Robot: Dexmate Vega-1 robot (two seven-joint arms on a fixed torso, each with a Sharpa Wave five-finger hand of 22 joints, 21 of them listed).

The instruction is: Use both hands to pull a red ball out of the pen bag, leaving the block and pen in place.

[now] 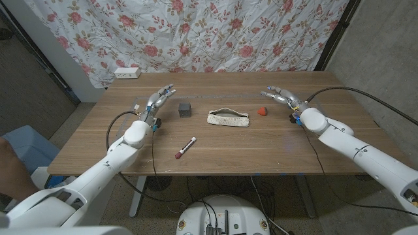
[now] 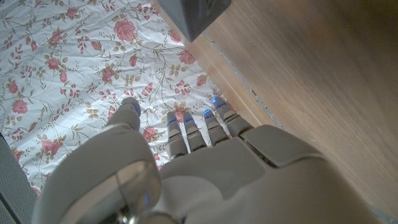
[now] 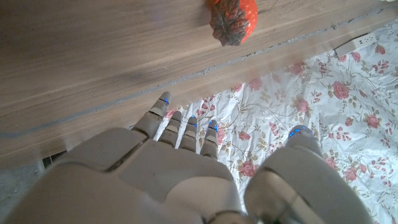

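The red ball [image 1: 262, 111] lies on the table just right of the pale pen bag [image 1: 228, 118], outside it; in the right wrist view the ball [image 3: 231, 18] shows a dark patch. A dark grey block [image 1: 185, 109] stands left of the bag, and a pen [image 1: 185, 148] with a red end lies nearer the front. My left hand [image 1: 160, 99] hovers left of the block [image 2: 193, 15], fingers spread and holding nothing. My right hand [image 1: 279, 96] is just right of the ball, fingers apart, also holding nothing. Both hands [image 2: 205, 168] [image 3: 186, 168] have their fingers extended.
A white power strip [image 1: 127, 72] [image 3: 356, 43] lies at the table's back left corner. A floral curtain [image 1: 196, 32] hangs behind the table. A blue object [image 1: 19, 147] stands off the table's left side.
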